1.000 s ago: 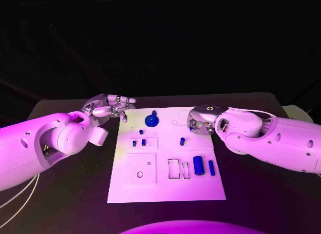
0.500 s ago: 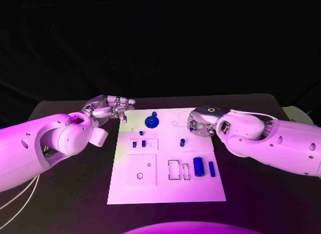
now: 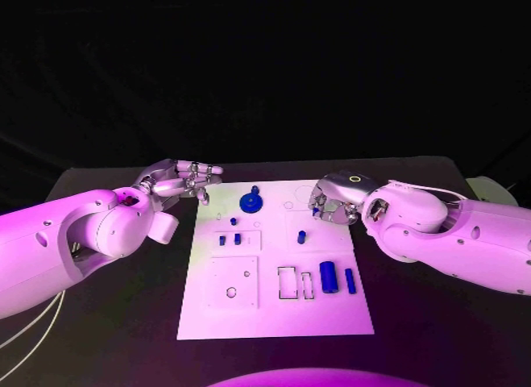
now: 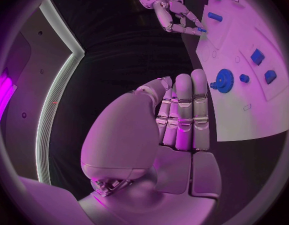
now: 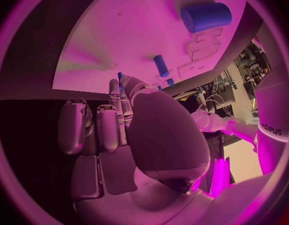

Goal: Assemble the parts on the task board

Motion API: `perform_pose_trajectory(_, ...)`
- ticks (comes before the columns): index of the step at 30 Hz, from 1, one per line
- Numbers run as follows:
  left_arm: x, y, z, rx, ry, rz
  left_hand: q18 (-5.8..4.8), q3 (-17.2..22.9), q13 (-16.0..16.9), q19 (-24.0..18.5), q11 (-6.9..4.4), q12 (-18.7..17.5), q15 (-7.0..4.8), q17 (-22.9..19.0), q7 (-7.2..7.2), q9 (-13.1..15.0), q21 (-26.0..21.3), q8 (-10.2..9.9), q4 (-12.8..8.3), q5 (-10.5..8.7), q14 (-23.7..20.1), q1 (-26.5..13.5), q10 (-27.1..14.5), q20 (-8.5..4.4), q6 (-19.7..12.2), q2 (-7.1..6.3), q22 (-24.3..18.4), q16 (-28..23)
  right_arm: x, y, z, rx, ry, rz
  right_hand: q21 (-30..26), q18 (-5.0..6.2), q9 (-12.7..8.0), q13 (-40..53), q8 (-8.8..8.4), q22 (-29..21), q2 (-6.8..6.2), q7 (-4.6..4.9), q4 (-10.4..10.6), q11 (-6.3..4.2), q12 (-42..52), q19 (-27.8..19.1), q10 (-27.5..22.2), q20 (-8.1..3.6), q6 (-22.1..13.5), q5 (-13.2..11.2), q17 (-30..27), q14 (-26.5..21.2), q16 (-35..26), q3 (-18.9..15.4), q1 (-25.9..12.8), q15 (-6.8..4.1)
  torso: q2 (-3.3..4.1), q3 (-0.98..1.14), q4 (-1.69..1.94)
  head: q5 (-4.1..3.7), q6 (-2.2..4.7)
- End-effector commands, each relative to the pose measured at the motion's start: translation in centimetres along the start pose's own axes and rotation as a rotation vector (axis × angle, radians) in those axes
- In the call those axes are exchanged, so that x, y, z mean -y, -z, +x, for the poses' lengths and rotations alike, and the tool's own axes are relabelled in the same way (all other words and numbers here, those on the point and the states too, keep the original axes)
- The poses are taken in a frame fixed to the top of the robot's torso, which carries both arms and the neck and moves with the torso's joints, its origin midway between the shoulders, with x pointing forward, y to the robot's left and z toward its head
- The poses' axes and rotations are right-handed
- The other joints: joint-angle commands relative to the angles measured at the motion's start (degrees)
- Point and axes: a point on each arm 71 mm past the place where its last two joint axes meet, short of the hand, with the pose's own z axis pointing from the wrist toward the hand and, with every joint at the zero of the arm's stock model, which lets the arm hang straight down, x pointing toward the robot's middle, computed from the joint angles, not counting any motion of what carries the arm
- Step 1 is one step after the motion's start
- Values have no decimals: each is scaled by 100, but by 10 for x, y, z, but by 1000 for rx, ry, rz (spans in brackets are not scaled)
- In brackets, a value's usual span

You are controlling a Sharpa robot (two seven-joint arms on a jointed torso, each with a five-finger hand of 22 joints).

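Note:
The white task board (image 3: pixel 277 302) lies mid-table. At its far end sits a blue gear (image 3: pixel 251 200), with small blue pegs (image 3: pixel 230 239) below it and another peg (image 3: pixel 301 235) at the centre. A blue cylinder (image 3: pixel 328 274) and a thin blue bar (image 3: pixel 350 279) lie at the right. My right hand (image 3: pixel 335 203) hovers over the board's far right part, fingertips pinching a small blue part (image 4: pixel 201 30). My left hand (image 3: pixel 184 179) is off the board's far left corner, fingers straight and side by side (image 4: pixel 182 110), holding nothing.
Recessed slots (image 3: pixel 296 280) and a square outline (image 3: pixel 233 280) mark the board's near half. Black table (image 3: pixel 114 322) surrounds the board on both sides and in front. A pale object (image 3: pixel 488 187) sits at the table's far right edge.
My right arm has rolled slightly rightward while its hand stays over the board's far right part. The left hand has hardly moved.

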Motion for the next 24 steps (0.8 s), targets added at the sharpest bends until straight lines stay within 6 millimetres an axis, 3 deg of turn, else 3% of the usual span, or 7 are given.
perform_pose_trajectory(1, 1, -1, 1, 2, -1, 2, 78, 4, -9, -9, -6, 33, 2, -10, 15, -10, -39, 32, -38, 14, -54, 12, -55, 17, -35, 64, -9, -40, -11, 3, -5, 27, -28, -25, 30, -76, 9, -6, -7, 669, -11, 5, -2, -5, -23, 56, 37, 5, 48, 21, 12, 251, 29, 36, -66, -51, 5, -1, -2, 11, 5)
perform_pose_trajectory(5, 1, -1, 2, 7, -3, 6, 78, 4, -9, -9, -6, 33, 2, -10, 15, -10, -39, 32, -38, 14, -54, 12, -55, 17, -35, 64, -9, -40, -33, 8, -10, 38, -53, -79, 43, -79, 15, -12, -7, 678, -20, 4, -12, -8, -27, 63, 50, 4, 54, 24, 20, 252, 36, 56, -83, -54, 1, -12, 4, 58, -3)
perform_pose_trajectory(8, 1, -1, 3, 8, -3, 8, 78, 4, -9, -9, -6, 33, 2, -10, 15, -10, -39, 32, -38, 14, -54, 12, -55, 17, -35, 64, -9, -40, -46, 10, -12, 40, -64, -112, 47, -80, 18, -15, -7, 682, -22, 4, -18, -8, -30, 66, 53, 4, 55, 28, 23, 253, 39, 68, -87, -55, 3, -5, 12, 101, -10)
perform_pose_trajectory(16, 2, -2, 2, 21, -4, 17, 78, 6, -10, -11, -4, 35, 3, -15, 17, -13, -42, 33, -39, 14, -58, 12, -60, 17, -38, 67, -11, -44, -89, 6, -11, 27, -97, -222, 49, -80, 23, -21, -9, 685, -22, 7, -27, -8, -37, 67, 61, 3, 57, 39, 28, 254, 44, 92, -104, -55, -12, 1, -16, 391, -67)
perform_pose_trajectory(20, 3, -2, 3, 20, -2, 23, 78, 6, -10, -11, -4, 35, 3, -15, 17, -13, -42, 33, -39, 14, -58, 12, -60, 17, -38, 67, -11, -44, -107, 2, -6, 5, -109, -263, 58, -82, 26, -25, -11, 692, -22, 9, -35, -7, -41, 72, 64, 3, 57, 47, 37, 256, 51, 105, -110, -55, -13, -14, -10, 491, -117)
perform_pose_trajectory(24, 3, -3, 5, 17, -1, 25, 78, 6, -10, -11, -4, 35, 3, -15, 17, -13, -42, 33, -39, 14, -58, 12, -60, 17, -38, 67, -11, -44, -116, -2, 2, -20, -113, -281, 74, -85, 28, -26, -11, 701, -22, 10, -40, -7, -42, 80, 68, 3, 58, 51, 41, 258, 55, 112, -113, -55, -19, -6, 1, 570, -147)
